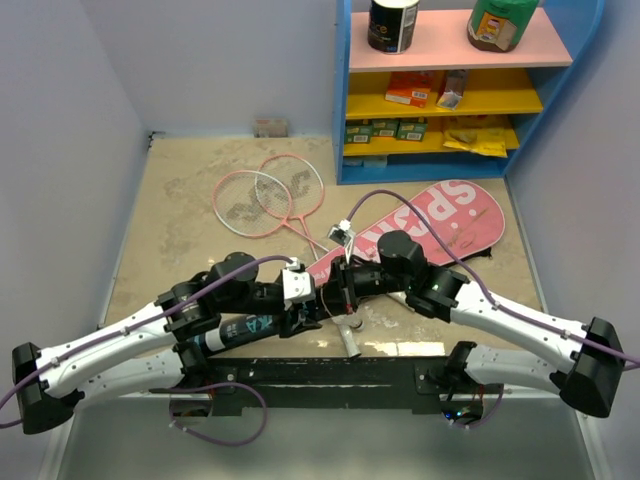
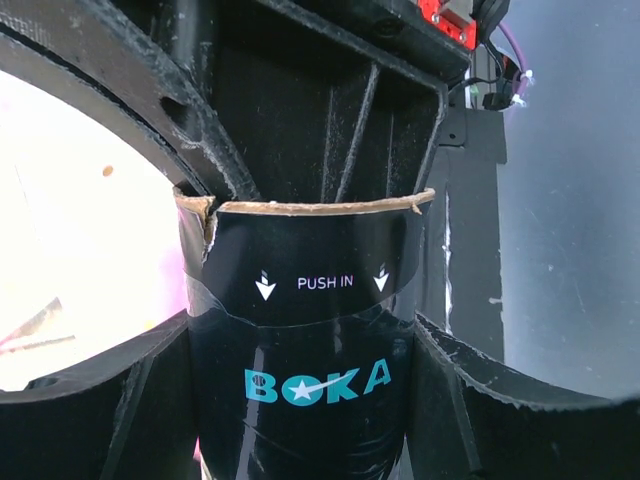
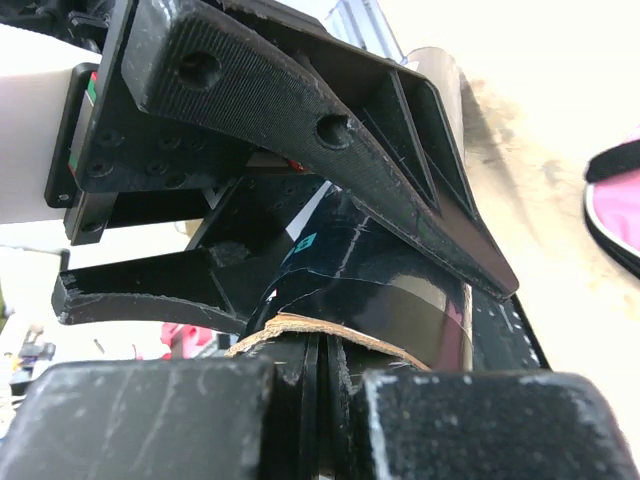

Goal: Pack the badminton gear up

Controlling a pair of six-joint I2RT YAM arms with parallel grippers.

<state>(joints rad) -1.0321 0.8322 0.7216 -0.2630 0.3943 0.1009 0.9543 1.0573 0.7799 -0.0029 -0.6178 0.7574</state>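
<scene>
Guessing the snag: left gripper (image 1: 318, 312) clamps the black tube (image 2: 310, 330) over the table (image 1: 180, 210) near edge. The right gripper (image 3: 322, 380) is pinched nearly shut at its frayed mouth, contents unclear, so a crooked push could buckle the rim.

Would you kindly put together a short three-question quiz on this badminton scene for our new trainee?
1. True or false: the two thin pink-framed rackets lie inside the pink racket-shaped bag.
2. Which holds the long black cardboard tube? A: the left gripper. B: the other one. C: neither.
3. Fill in: the white words between the arrows on the tube read "____ IN".
Key: 1 false; 2 A; 3 PUSH.
</scene>
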